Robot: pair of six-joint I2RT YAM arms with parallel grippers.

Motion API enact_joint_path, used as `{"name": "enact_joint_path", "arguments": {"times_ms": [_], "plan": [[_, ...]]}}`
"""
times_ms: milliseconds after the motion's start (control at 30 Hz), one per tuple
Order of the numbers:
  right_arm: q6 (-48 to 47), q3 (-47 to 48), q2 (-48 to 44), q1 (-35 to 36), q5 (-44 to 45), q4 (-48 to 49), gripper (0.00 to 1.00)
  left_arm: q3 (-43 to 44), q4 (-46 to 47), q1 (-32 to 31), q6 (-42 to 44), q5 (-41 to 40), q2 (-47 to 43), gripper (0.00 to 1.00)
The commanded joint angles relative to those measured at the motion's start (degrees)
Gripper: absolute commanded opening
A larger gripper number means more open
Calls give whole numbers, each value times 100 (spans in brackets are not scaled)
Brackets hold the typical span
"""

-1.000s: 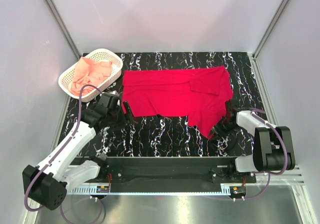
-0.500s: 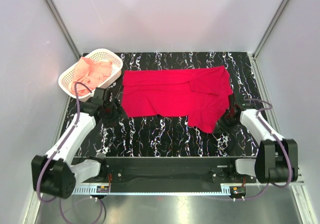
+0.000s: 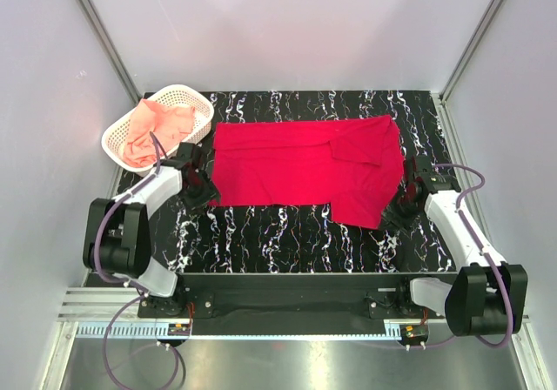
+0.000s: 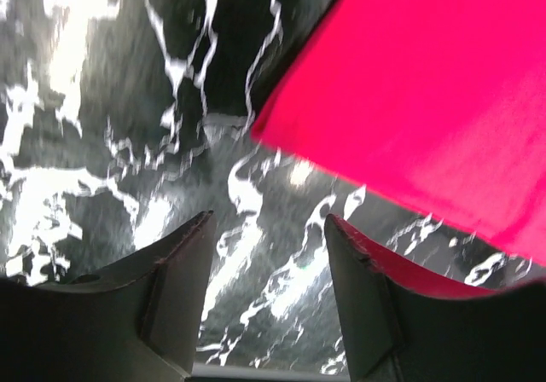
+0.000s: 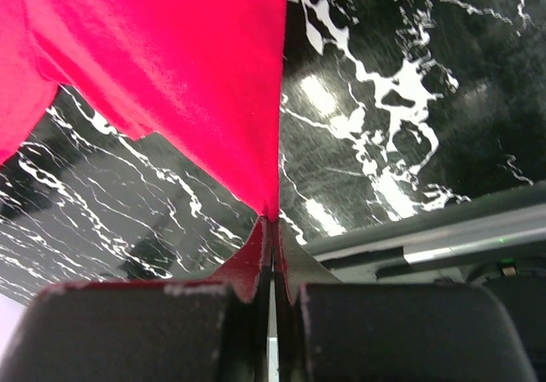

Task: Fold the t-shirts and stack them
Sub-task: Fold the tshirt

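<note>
The red t-shirt (image 3: 305, 168) lies spread flat across the middle of the table (image 3: 278, 233), its long edge running from 9 to 3 o'clock. A folded-over flap and sleeve sit toward its 2 o'clock side. The pink t-shirt (image 3: 157, 129) is crumpled inside the white basket (image 3: 202, 103) at the table's 10 o'clock corner, waiting its turn.

The right gripper (image 3: 393, 211) sits at the shirt's 4 o'clock corner. In the right wrist view its jaws are pressed together with a point of red cloth pinched between them (image 5: 273, 224), so that corner is secured for lifting. The left gripper (image 3: 202, 194) is at the opposite near corner, around 8 o'clock of the shirt. Its jaws stand apart (image 4: 269, 220) with bare table between them, and the shirt's corner lies just ahead, toward 1 o'clock in the left wrist view. It looks lined up to take that corner but holds nothing.

Taking both near corners at once would likely let the arms carry the near hem over toward 12 o'clock in one even fold.

The table is glossy black with white marble veining and bright glare patches, which sets off the cloth edges well. Pale grey panels on aluminium posts enclose it at 9, 12 and 3 o'clock.
</note>
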Motion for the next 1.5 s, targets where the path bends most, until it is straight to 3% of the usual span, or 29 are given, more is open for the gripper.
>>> {"name": "enact_joint_path", "arguments": {"times_ms": [0,633,733,867,900,1267,1467], "plan": [[-174,213,-176,35,65,-351,0,409,413,69,113,-319,237,57],[-165,179,-290,9,-40,-527,0,506,448,175,271,-618,924,42],[-191,-23,-413,9,-66,-554,0,435,554,175,323,-644,1021,30],[-271,-155,-457,9,-137,-607,0,435,580,201,455,-785,1091,1],[-262,-225,-458,9,-180,-598,0,470,580,210,525,-820,1074,0],[-376,-147,-458,18,-427,-765,0,409,97,192,789,-794,205,0],[-578,345,-125,26,-269,-826,0,681,-193,175,860,-811,10,0]]}}
